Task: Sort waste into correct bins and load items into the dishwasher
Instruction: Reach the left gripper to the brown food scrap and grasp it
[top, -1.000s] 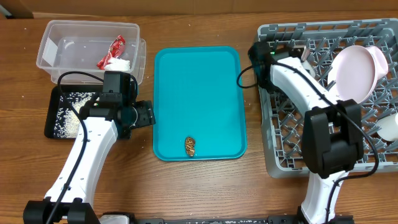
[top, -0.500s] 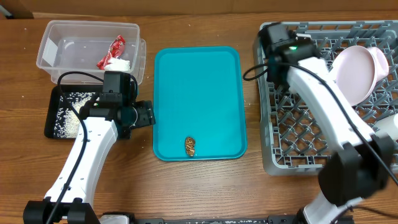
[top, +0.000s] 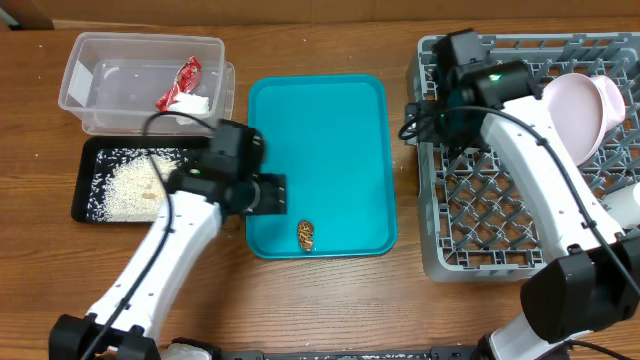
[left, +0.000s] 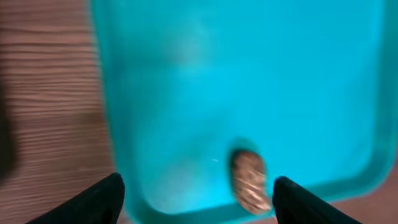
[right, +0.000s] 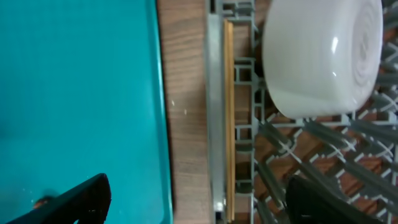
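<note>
A small brown lump of food (top: 305, 235) lies near the front edge of the teal tray (top: 320, 130). My left gripper (top: 278, 195) is open and empty just above the tray's front left part. In the left wrist view the lump (left: 250, 180) sits near the right finger of that gripper (left: 196, 199). My right gripper (top: 418, 120) is open and empty over the gap between the tray and the grey dish rack (top: 480, 215). The right wrist view shows this gripper (right: 199, 199), the chopsticks (right: 228, 118) along the rack's left edge and a white bowl (right: 323, 56).
A clear tub (top: 105, 80) at the back left holds the red-and-white wrapper (top: 180, 85). A black tray (top: 88, 170) in front of it holds white rice (top: 130, 185). A pink plate (top: 570, 115) and a white cup (top: 625, 205) stand in the rack.
My left arm has swung right from beside the black tray to above the teal tray's front left. My right arm has shifted left and upwards over the rack's left corner.
</note>
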